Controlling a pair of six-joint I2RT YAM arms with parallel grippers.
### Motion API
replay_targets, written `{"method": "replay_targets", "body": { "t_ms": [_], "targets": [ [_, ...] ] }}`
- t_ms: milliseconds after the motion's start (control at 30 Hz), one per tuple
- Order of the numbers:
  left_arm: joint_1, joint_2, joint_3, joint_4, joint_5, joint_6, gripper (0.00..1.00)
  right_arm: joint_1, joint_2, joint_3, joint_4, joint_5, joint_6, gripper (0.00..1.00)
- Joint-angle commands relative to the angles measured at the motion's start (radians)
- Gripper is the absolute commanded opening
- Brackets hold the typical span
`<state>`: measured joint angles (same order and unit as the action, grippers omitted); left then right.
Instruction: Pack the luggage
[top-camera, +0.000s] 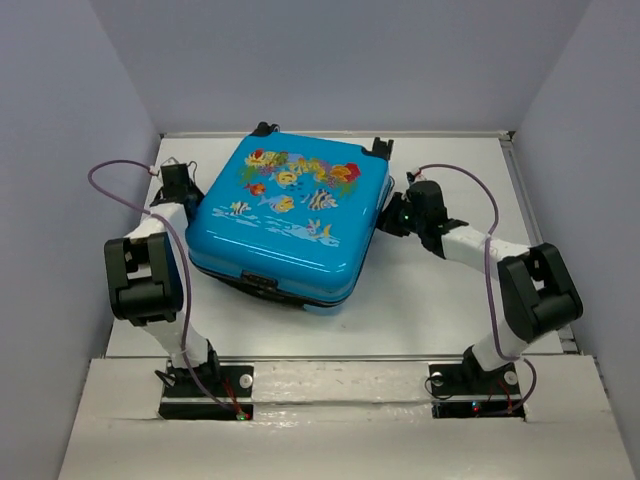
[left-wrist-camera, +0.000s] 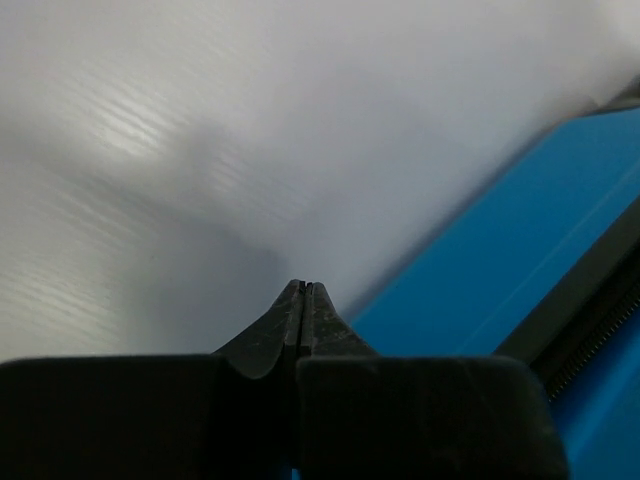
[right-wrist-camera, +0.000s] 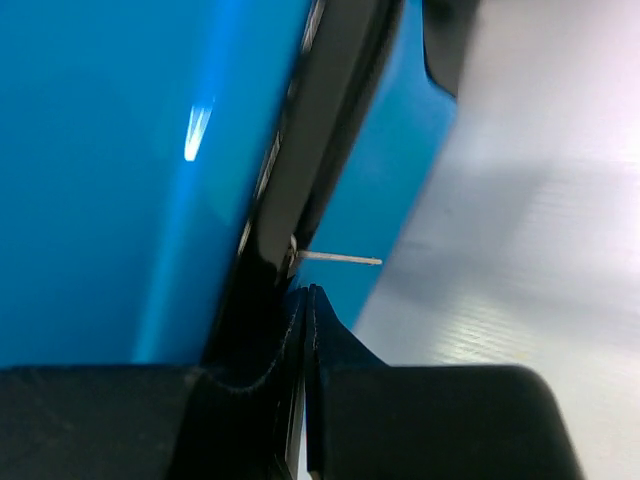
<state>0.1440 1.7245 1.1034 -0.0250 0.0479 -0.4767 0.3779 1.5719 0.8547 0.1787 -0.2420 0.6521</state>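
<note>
I count one case: the small bright blue hard-shell luggage (top-camera: 290, 215) lies lid down, fish-print face up, in the middle of the white table (top-camera: 440, 310), between my two arms. Two black wheels (top-camera: 380, 147) show at its far edge. My left gripper (left-wrist-camera: 307, 290) sits beside its left wall, fingers pressed together on nothing. My right gripper (right-wrist-camera: 308, 295) is likewise pinched closed, its tips at the black zipper band (right-wrist-camera: 320, 130) near one thin white tag (right-wrist-camera: 340, 260).

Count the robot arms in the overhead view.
2. The left arm sits left of the luggage; the right arm sits right of it. None seems hidden.
</note>
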Motion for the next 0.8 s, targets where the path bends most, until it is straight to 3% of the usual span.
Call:
{"method": "replay_targets", "body": {
  "t_ms": [0, 100, 233, 367, 433, 533, 567, 600, 633, 667, 767],
  "targets": [
    [-0.182, -0.126, -0.135, -0.044, 0.161, -0.028, 0.06, 0.041, 0.059, 0.165, 0.035, -0.094, -0.052, 0.07],
    [-0.250, -0.251, -0.230, -0.017, 0.150, -0.054, 0.06, 0.041, 0.147, 0.308, -0.036, -0.175, -0.127, 0.07],
    [-0.339, -0.506, -0.364, 0.000, 0.093, -0.103, 0.06, 0.041, 0.301, 0.614, -0.176, -0.270, -0.204, 0.07],
    [-0.414, -0.704, -0.453, -0.003, 0.063, -0.168, 0.06, 0.041, 0.416, 0.788, -0.301, -0.333, -0.250, 0.09],
    [-0.440, -0.790, -0.464, -0.027, 0.060, -0.186, 0.06, 0.013, 0.436, 0.853, -0.343, -0.341, -0.261, 0.17],
    [-0.449, -0.877, -0.427, -0.062, 0.049, -0.172, 0.06, -0.014, 0.407, 0.837, -0.347, -0.312, -0.270, 0.42],
    [-0.449, -0.888, -0.363, -0.084, 0.034, -0.151, 0.08, -0.039, 0.395, 0.831, -0.361, -0.298, -0.273, 0.56],
    [-0.449, -0.893, -0.323, -0.137, -0.039, -0.126, 0.10, -0.051, 0.383, 0.824, -0.370, -0.277, -0.282, 0.62],
    [-0.449, -0.896, -0.279, -0.156, -0.102, -0.100, 0.14, -0.063, 0.369, 0.817, -0.381, -0.264, -0.289, 0.67],
    [-0.443, -0.893, -0.195, -0.189, -0.173, -0.056, 0.29, -0.086, 0.337, 0.813, -0.396, -0.240, -0.293, 0.74],
    [-0.425, -0.864, -0.074, -0.211, -0.203, -0.014, 0.57, -0.106, 0.277, 0.796, -0.424, -0.227, -0.325, 0.83]
  ]
}}
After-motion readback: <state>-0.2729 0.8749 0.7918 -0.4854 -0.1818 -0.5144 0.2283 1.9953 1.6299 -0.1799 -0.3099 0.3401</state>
